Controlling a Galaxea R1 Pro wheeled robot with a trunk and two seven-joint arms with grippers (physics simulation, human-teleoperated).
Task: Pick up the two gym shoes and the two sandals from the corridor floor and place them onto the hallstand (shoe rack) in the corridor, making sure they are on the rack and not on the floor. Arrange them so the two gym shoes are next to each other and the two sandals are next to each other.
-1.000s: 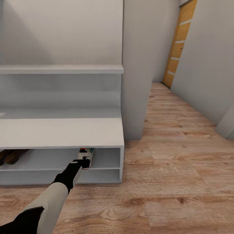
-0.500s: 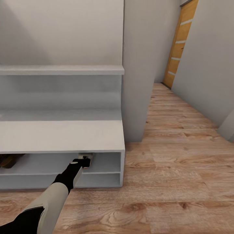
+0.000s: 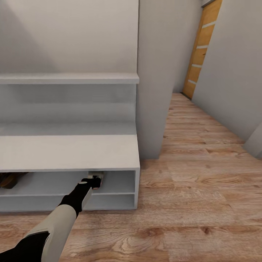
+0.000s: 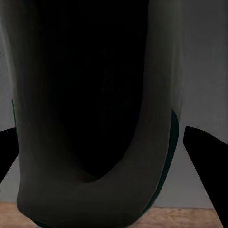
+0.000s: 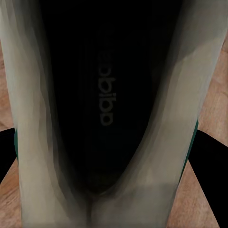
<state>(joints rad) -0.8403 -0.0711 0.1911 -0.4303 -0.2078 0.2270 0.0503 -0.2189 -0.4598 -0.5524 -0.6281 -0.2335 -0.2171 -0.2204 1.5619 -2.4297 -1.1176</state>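
Note:
My left arm reaches into the upper shelf of the light-grey hallstand. There my left gripper is shut on a white gym shoe, mostly hidden under the rack's top. In the left wrist view that shoe's dark opening sits between the black fingers. In the right wrist view a second gym shoe with a green stripe is held between the right gripper's fingers, over the wood floor. Brown sandals lie at the left end of the same shelf.
A thin grey wall shelf hangs above the rack. A grey wall column stands just right of it. The plank corridor floor runs back right to an orange door.
Since one second ago the shoe in my left gripper has gone deeper into the shelf, its coloured heel now hidden under the top. The camera shifted slightly. Nothing moved in the last half second.

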